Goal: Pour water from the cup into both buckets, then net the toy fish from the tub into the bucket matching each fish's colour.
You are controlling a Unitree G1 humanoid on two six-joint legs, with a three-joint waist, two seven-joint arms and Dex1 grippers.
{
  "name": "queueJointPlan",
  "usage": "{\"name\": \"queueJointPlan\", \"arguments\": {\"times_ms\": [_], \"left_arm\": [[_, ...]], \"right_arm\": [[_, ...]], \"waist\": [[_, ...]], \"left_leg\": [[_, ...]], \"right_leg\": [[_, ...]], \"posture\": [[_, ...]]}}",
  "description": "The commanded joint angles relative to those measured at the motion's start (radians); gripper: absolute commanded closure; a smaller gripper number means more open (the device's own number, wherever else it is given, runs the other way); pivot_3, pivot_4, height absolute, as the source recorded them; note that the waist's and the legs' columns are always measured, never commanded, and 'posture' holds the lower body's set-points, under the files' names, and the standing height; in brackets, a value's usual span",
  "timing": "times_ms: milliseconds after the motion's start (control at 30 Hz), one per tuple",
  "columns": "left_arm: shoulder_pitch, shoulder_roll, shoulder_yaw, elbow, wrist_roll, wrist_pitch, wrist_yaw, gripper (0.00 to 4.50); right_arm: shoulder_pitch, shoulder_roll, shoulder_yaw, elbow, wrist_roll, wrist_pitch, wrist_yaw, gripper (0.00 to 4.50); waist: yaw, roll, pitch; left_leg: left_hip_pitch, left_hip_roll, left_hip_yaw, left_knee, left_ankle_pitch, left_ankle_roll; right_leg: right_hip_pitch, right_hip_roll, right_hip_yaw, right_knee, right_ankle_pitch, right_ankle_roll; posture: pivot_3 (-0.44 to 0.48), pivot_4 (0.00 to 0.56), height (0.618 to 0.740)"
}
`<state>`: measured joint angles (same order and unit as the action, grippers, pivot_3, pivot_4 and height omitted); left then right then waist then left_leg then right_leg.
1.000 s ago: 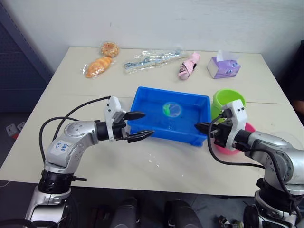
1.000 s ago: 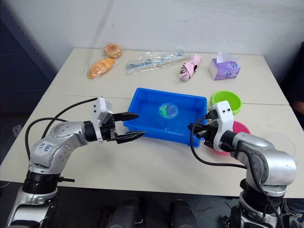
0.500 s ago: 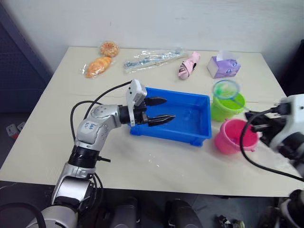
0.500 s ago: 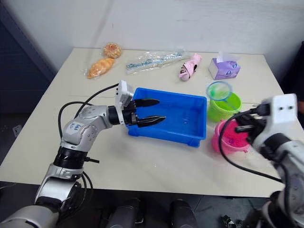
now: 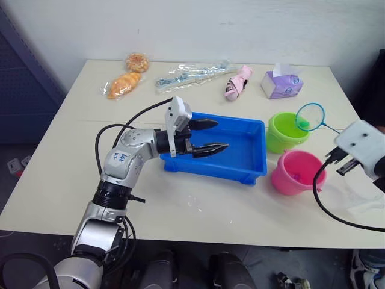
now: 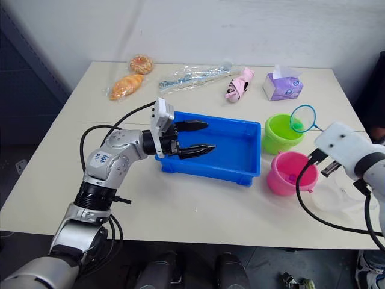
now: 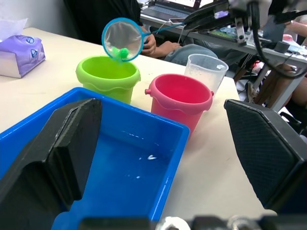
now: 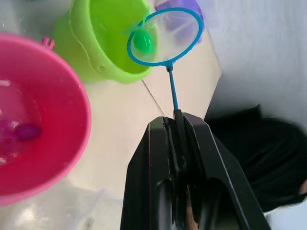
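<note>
Lying along the far side of the cream table point(image 5: 72, 174): wrapped croissant point(image 5: 124, 84) just beside a round packaged bun point(image 5: 138, 61), long clear bag point(image 5: 194, 74) of bluish items, pink plush toy point(image 5: 237, 82), and purple tissue box point(image 5: 280, 84) sprouting a white tissue.

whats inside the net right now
One green toy fish sits in the net, which the right end effector holds by its handle above the lime green bucket. Nothing else is in the net.
</note>
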<state>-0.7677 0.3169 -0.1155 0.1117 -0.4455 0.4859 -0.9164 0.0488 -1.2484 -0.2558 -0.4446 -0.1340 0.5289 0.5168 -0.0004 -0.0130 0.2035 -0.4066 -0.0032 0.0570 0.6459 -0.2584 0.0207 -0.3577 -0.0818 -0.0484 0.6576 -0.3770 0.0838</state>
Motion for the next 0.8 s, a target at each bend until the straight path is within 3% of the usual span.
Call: {"name": "queueJointPlan", "arguments": {"times_ms": [33,333,600,667,800], "left_arm": [[-0.003,0.007,0.024,-0.046,-0.003,-0.012,0.006,0.13],[0.008,0.021,0.028,-0.057,-0.001,-0.012,0.009,0.13],[0.008,0.025,0.037,-0.058,0.003,-0.011,0.012,0.13],[0.024,0.042,0.03,-0.068,0.007,-0.008,-0.002,0.13],[0.068,0.117,0.03,-0.126,-0.029,0.031,-0.081,0.13]], "right_arm": [[0.001,-0.057,0.009,0.089,-0.128,-0.198,-0.022,4.5],[-0.039,-0.08,0.009,0.197,-0.236,-0.441,0.008,4.5],[-0.088,-0.025,-0.021,0.234,-0.276,-0.463,0.0,4.5],[-0.144,0.077,-0.067,0.202,-0.143,-0.352,0.023,4.5],[-0.242,0.313,-0.161,0.016,0.294,-0.04,0.161,4.5]], "waist": [[0.0,0.0,0.0],[0.001,0.0,0.0],[0.0,0.0,0.0],[-0.002,-0.001,0.0],[-0.003,-0.001,0.0]], "left_leg": [[0.0,0.0,0.0,0.0,0.0,0.0],[0.0,0.001,0.0,0.001,0.001,-0.001],[0.0,0.001,0.0,0.001,0.001,-0.001],[0.0,0.001,0.0,0.001,0.001,-0.001],[0.001,0.003,-0.001,0.001,0.001,-0.002]], "right_leg": [[0.0,0.0,0.0,0.0,0.0,0.0],[0.0,0.001,0.0,0.0,0.0,0.0],[0.001,0.001,0.0,0.0,0.0,0.0],[0.001,0.001,0.0,0.0,0.0,0.0],[0.001,0.003,-0.001,0.001,0.0,0.0]], "posture": [[0.0,0.15,0.739],[0.0,0.15,0.739],[0.0,0.15,0.739],[0.0,0.15,0.739],[0.0,0.15,0.739]]}}
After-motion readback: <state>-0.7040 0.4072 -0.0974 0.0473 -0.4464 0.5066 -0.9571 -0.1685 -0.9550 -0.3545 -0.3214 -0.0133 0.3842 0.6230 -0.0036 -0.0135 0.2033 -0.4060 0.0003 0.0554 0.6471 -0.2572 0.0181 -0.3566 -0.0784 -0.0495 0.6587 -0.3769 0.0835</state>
